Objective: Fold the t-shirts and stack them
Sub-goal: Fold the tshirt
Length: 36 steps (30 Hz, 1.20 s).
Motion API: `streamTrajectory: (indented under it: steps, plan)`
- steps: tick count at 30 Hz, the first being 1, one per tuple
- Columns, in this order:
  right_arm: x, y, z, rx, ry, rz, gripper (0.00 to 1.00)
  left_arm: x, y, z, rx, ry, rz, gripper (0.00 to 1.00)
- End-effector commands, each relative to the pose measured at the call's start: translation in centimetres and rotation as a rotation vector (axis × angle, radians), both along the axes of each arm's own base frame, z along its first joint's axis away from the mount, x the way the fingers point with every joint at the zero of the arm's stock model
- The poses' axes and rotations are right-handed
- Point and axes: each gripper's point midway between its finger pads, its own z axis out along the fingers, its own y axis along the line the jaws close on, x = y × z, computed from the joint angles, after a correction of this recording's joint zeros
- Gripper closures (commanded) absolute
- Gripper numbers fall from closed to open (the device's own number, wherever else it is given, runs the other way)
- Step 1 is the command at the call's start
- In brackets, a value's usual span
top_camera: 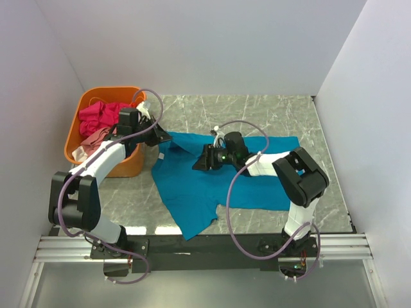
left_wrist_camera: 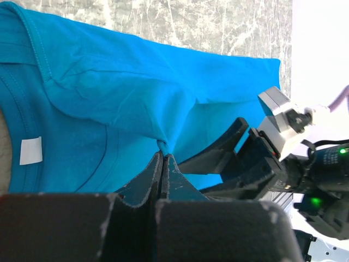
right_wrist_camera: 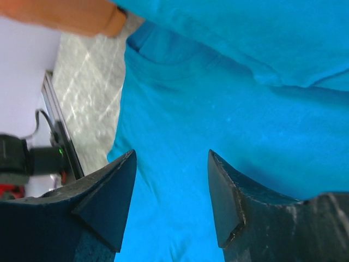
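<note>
White walls box in a grey marbled counter [top_camera: 257, 115], and the teal-blue cotton t-shirt [top_camera: 192, 192] lies spread across its middle. Its long axis runs left to right, collar toward the orange plastic basket [top_camera: 72, 131], hem out to the right, and one sleeve trails toward the near edge.

I have the left gripper [top_camera: 162, 136] pressed together on a pinch of that cloth at the far shoulder, just beside the collar. The fabric puckers right at its tips in the left wrist view.

The right gripper [top_camera: 196, 160] hangs over the chest with its fingers apart, holding nothing and pointing left toward the other gripper. Teal cloth lies directly beyond its fingers, so I judge the right arm is nearer the body and hem.

The magenta-pink t-shirt [top_camera: 106, 114] and dusty salmon-pink t-shirt [top_camera: 96, 136] sit heaped in the basket, nearer the left arm.
</note>
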Motion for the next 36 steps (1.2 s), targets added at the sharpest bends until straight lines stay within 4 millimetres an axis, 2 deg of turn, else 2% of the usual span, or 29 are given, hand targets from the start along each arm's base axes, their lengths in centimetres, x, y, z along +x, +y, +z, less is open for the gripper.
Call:
streamTrajectory:
  steps: [1,17,23,30,36]
  plan:
    - [2.0,0.9,1.9,0.115,-0.046,-0.085,0.38,0.5,-0.2,1.1,-0.025,-0.046,-0.017,1.0]
    - [5.7,-0.1,0.8,0.177,0.01,-0.371,0.39,0.7,-0.2,1.3,-0.044,-0.049,-0.022,0.99]
    - [6.2,-0.1,0.3,0.175,0.028,-0.411,0.39,0.9,-0.3,1.5,-0.052,-0.053,-0.025,0.99]
    - [6.5,0.5,-1.3,0.193,0.094,-0.437,0.41,0.8,-0.3,1.3,-0.06,-0.045,-0.029,0.99]
    - [6.9,0.7,-1.1,0.217,0.076,-0.442,0.41,0.9,-0.4,1.3,-0.065,-0.043,-0.031,1.0]
